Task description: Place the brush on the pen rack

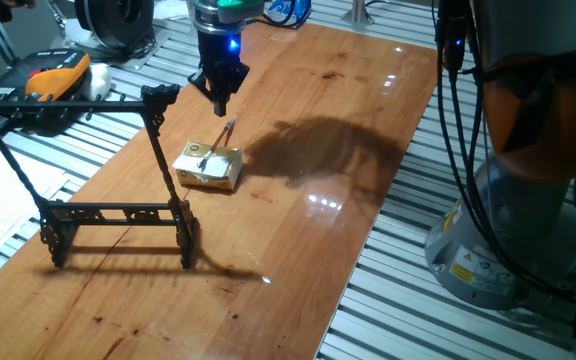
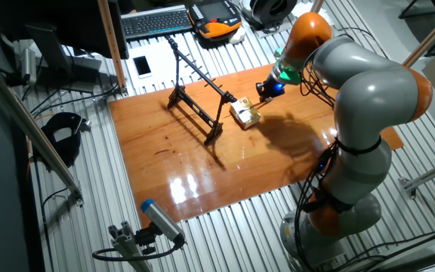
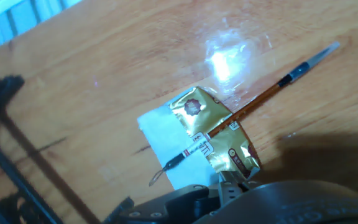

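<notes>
I see the end effector [image 1: 219,103] hanging above the table [image 1: 348,130], empty, a little beyond the far end of the brush [image 1: 217,144] and clear of it. Its fingers come to a narrow point in the one fixed view; they are closed, though the hand view shows only a dark part of the housing at its bottom edge. A blue light glows on the wrist above it.

The brush [image 3: 241,113] lies tilted across the top of the yellowish block [image 1: 209,166]: one end rests on the block, the shaft slopes off its far side, and the dark ferrule and pale tip appear to reach the wood, though glare there makes contact uncertain. A thin loop hangs from the end that lies on the block [image 3: 213,140]. In the hand view the block shows a gold wrapper with a white face.

The pen rack [image 1: 93,170] stands upright near the left long edge of the table, just beside the block and apart from it. Its top crossbar reaches out past the table edge. In the other fixed view the rack [image 2: 196,98] sits toward the far edge, with the block [image 2: 245,114] beside its end.
</notes>
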Robot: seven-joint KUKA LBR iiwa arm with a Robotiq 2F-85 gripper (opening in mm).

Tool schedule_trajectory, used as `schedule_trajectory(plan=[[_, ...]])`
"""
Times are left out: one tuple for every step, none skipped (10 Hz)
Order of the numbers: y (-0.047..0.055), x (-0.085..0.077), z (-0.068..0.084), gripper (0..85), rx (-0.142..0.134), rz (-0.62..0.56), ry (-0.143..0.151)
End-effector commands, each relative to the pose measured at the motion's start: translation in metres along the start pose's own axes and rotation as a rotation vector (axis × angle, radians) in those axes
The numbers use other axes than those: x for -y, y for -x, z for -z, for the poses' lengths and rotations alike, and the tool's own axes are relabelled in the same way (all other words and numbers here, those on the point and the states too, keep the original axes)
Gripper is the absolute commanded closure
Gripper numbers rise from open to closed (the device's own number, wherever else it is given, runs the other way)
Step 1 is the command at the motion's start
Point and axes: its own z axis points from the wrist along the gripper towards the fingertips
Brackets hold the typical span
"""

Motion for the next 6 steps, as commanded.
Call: schedule_trajectory(plan=[[0.001, 0.001, -0.004, 85.0, 0.044, -0.191, 0.004], [0.002, 0.005, -0.01, 85.0, 0.05, -0.18, 0.006], [0.003, 0.008, -0.016, 85.0, 0.057, -0.174, 0.009], [0.004, 0.008, -0.019, 85.0, 0.058, -0.175, 0.008], [0.005, 0.009, -0.022, 85.0, 0.06, -0.183, 0.007], [0.005, 0.012, -0.024, 85.0, 0.067, -0.188, 0.007]])
